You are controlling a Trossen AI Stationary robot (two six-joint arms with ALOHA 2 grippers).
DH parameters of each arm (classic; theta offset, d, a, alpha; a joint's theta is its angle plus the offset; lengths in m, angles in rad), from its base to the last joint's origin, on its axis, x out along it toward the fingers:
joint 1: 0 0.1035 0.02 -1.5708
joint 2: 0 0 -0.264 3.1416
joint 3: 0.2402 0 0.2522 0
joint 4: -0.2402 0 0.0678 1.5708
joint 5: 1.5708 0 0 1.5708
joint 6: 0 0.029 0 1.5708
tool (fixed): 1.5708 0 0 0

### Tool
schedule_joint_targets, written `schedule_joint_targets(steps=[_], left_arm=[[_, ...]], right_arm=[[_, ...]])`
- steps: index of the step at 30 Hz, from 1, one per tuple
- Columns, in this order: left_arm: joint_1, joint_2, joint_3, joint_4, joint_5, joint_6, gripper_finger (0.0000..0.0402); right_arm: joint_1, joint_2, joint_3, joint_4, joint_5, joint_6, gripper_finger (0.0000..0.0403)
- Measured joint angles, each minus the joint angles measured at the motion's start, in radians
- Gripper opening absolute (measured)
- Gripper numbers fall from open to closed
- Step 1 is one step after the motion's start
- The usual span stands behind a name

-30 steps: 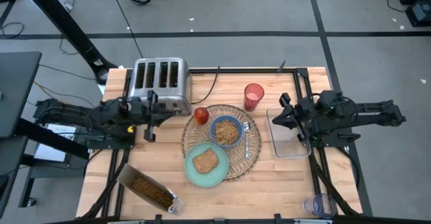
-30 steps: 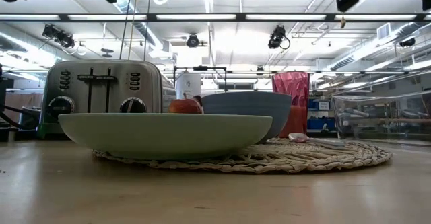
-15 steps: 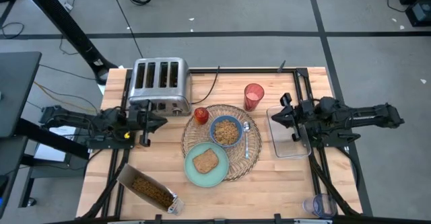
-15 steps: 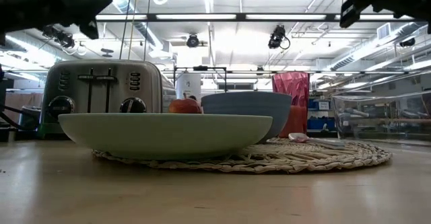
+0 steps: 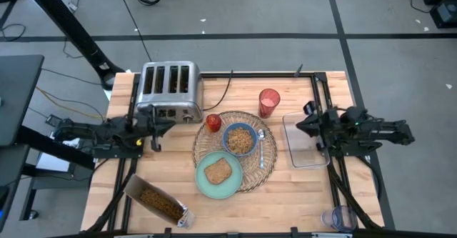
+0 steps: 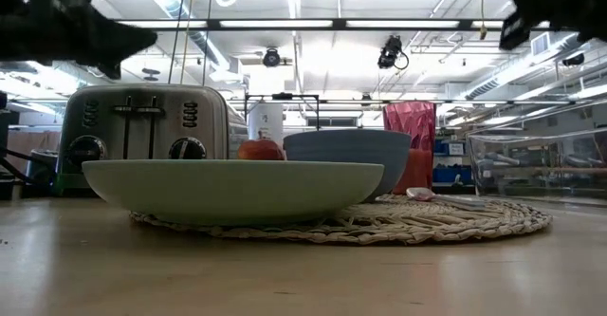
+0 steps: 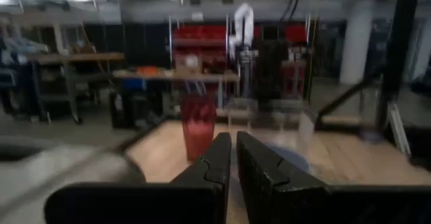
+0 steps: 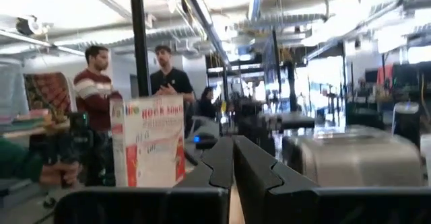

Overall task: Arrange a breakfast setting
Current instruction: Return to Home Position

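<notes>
The round wicker placemat (image 5: 265, 168) lies mid-table. On it rest the pale green plate (image 5: 203, 183) with the toast slice (image 5: 218, 171), the blue bowl (image 5: 240, 139) of cereal and the spoon (image 5: 261, 149). The small red fruit (image 5: 213, 122) sits at the mat's far left rim. The red cup (image 5: 269, 102) stands on the table beyond the mat. My left gripper (image 5: 168, 126) is shut and empty left of the fruit, in front of the toaster. My right gripper (image 5: 301, 124) is shut and empty over the clear tray's far end.
The silver toaster (image 5: 169, 88) stands at the far left, its cord running right. The clear tray (image 5: 307, 152) lies right of the mat. A cereal box (image 5: 157, 202) lies open at the near left. People stand in the room beyond the table (image 8: 97, 109).
Both arms have drawn back toward their own table edges and sunk lower; in the low view the left gripper has come down into the picture's top left. The breakfast things have not moved.
</notes>
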State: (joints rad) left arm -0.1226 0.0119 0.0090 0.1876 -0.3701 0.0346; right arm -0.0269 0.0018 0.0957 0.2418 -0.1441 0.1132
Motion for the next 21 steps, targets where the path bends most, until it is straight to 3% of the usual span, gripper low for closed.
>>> schedule_joint_targets(steps=[2, 7, 11, 16, 21], left_arm=[[0.002, -0.001, 0.0, -0.051, 0.009, -0.025, 0.0034], [0.001, -0.007, 0.0, -0.079, 0.045, -0.023, 0.0034], [0.001, -0.006, 0.0, -0.104, 0.048, -0.023, 0.0034], [0.001, -0.003, -0.001, -0.104, 0.047, -0.023, 0.0034], [0.001, -0.003, -0.001, -0.099, 0.044, -0.023, 0.0034]], right_arm=[[0.0, 0.005, -0.069, 0.064, -0.014, 0.038, 0.0023], [0.0, 0.004, -0.089, -0.032, -0.026, 0.067, 0.0022], [0.0, 0.004, -0.089, -0.048, 0.059, -0.007, 0.0024], [0.0, 0.005, -0.089, -0.188, 0.154, -0.03, 0.0024], [-0.001, 0.027, -0.089, -0.217, 0.142, -0.038, 0.0025]])
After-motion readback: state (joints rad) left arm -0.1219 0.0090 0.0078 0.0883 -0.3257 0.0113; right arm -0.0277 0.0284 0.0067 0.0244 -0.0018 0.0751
